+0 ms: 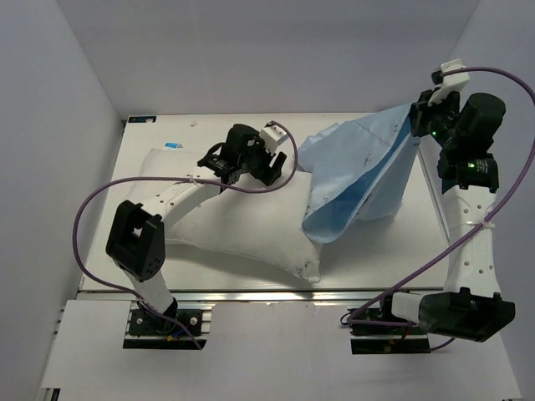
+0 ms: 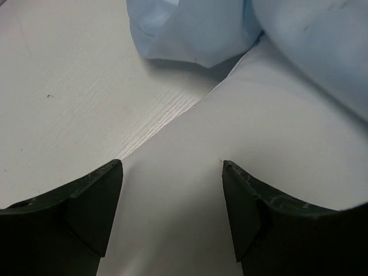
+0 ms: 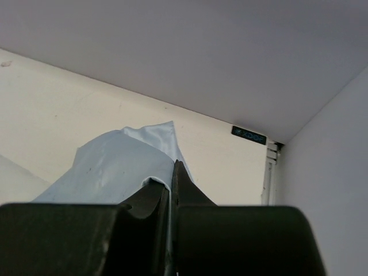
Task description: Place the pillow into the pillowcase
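Holding the mouth high, taut matters. Top view: right gripper pinches thin light-blue fabric pillowcase up by an edge, over rt end of plump white rectangular pillow on white desk. Left wrist: left gripper spread wide, above pillow corner. Right wrist: jaws clamp blue hem (opening hidden; unclear if pillow's in).

A robotics lab cell is being shown: a white table is being enclosed by plain white walls, and the left arm and right arm are being held on a metal rail.
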